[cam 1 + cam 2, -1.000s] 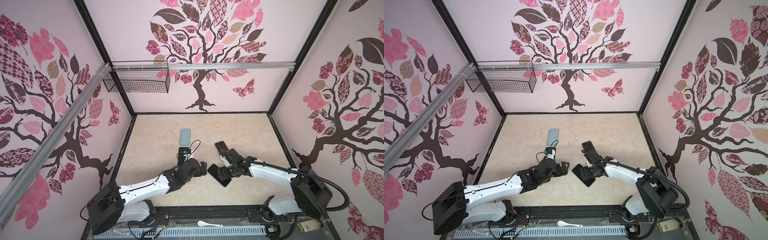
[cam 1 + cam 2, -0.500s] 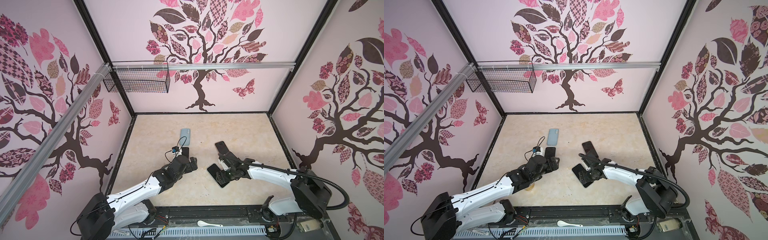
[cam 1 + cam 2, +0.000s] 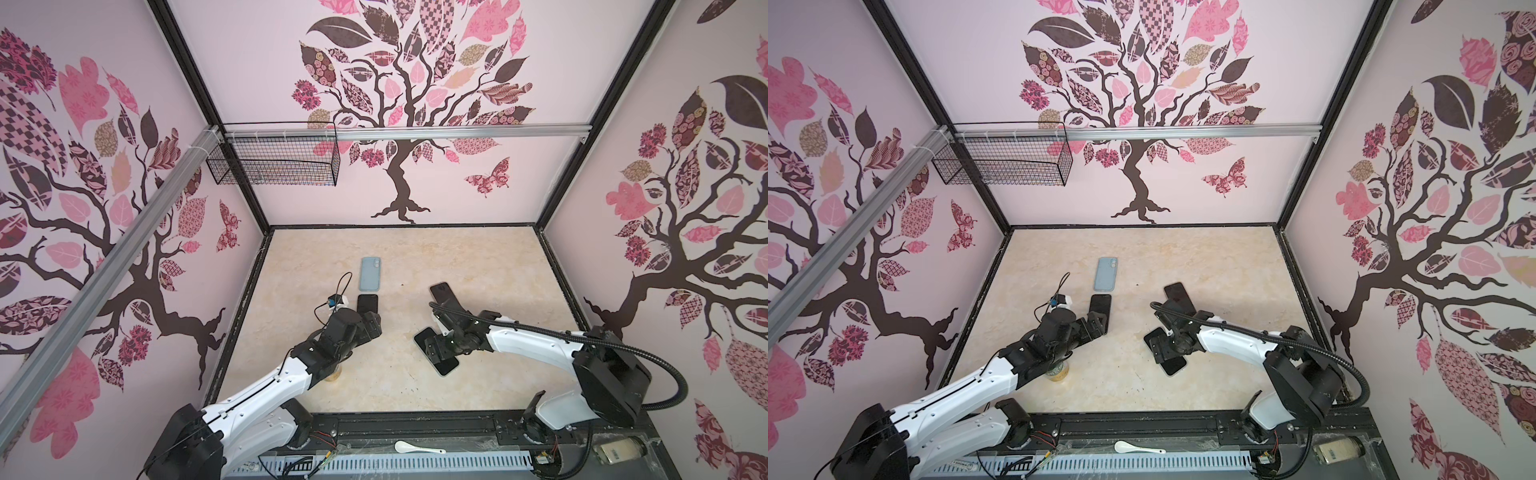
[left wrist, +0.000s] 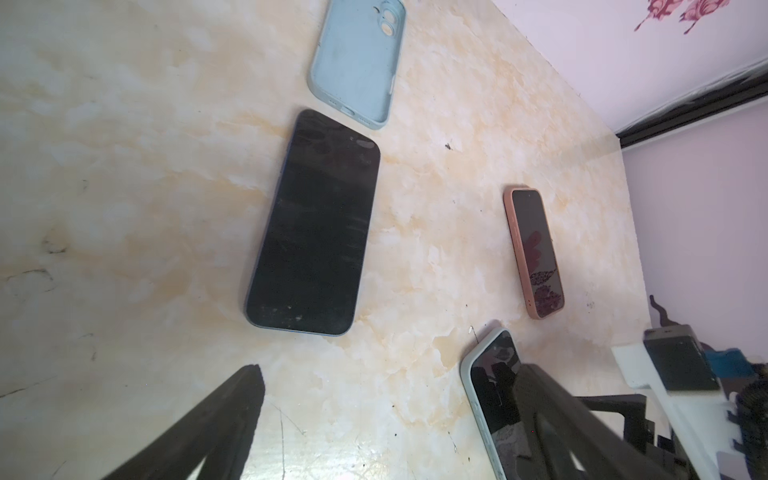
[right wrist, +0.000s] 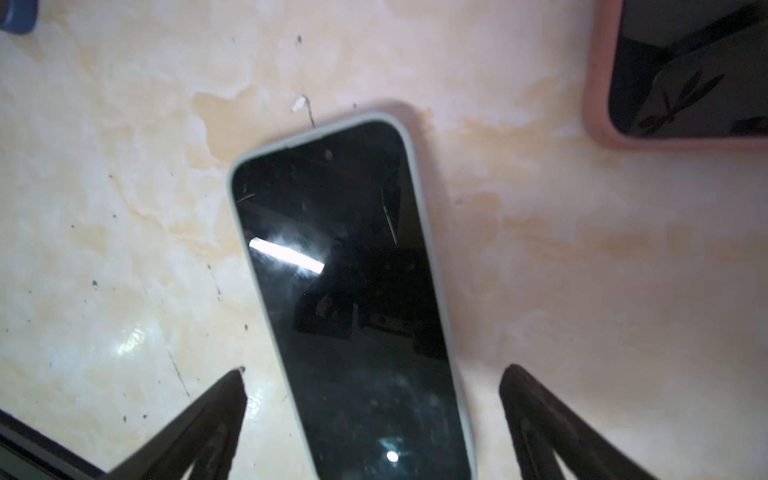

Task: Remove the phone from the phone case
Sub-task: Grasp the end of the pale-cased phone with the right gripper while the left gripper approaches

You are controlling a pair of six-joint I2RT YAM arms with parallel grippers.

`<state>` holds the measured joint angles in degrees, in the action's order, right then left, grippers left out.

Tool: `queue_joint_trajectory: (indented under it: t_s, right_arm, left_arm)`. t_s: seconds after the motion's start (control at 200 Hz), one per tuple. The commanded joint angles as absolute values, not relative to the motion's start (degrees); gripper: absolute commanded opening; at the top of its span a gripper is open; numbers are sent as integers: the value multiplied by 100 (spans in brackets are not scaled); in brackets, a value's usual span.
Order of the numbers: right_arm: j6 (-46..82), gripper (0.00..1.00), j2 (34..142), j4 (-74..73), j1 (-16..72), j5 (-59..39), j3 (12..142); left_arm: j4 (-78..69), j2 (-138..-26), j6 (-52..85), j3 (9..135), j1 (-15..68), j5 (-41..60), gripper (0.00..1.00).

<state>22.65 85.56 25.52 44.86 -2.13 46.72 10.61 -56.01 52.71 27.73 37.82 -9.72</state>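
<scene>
A phone in a pale grey-green case (image 5: pixel 353 291) lies screen up on the marble table (image 3: pixel 478 266), also seen in both top views (image 3: pixel 446 365) (image 3: pixel 1173 366). My right gripper (image 5: pixel 376 370) (image 3: pixel 434 351) is open, one finger on each side of this phone, apart from its edges. My left gripper (image 4: pixel 388 370) (image 3: pixel 372 324) is open and empty, just in front of a bare black phone (image 4: pixel 313 224) (image 3: pixel 367 304). Beyond that lies an empty light blue case (image 4: pixel 357 62) (image 3: pixel 370 273). A phone in a pink case (image 4: pixel 534 253) (image 3: pixel 441 292) lies behind the right gripper.
A small tan cup (image 3: pixel 1057 372) stands under the left forearm. A wire basket (image 3: pixel 274 166) hangs on the back wall at left. A white spoon (image 3: pixel 415 448) lies on the front rail. Walls close in the table on three sides.
The left gripper has pulled away to the left from the cased phone and now sits by the bare black phone. The right jaws have opened wider round the cased phone.
</scene>
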Motion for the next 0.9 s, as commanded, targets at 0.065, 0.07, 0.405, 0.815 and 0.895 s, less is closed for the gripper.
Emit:
queue_joint_trajectory:
  t_s: [0.065,0.07,0.405,0.815,0.895]
  right_arm:
    - [1935,98,9068,2812,4534,64,5213]
    - [1921,98,9078,2812,4539,59,5226]
    - [1472,98,9889,3058,4738,269,5935]
    - [1323,95,10316,3219,4746,422,6185]
    - [1335,94,10355,3221,4746,428,6155]
  left_arm:
    - [1286,-5158,5241,2588,3420,-560,98]
    - [1293,-5150,5239,2586,3411,-548,98]
    - [1297,-4643,5458,2204,2700,98,98]
    - [1125,-4798,5211,2356,2676,425,98]
    - [1032,-4877,5063,2444,2681,586,98]
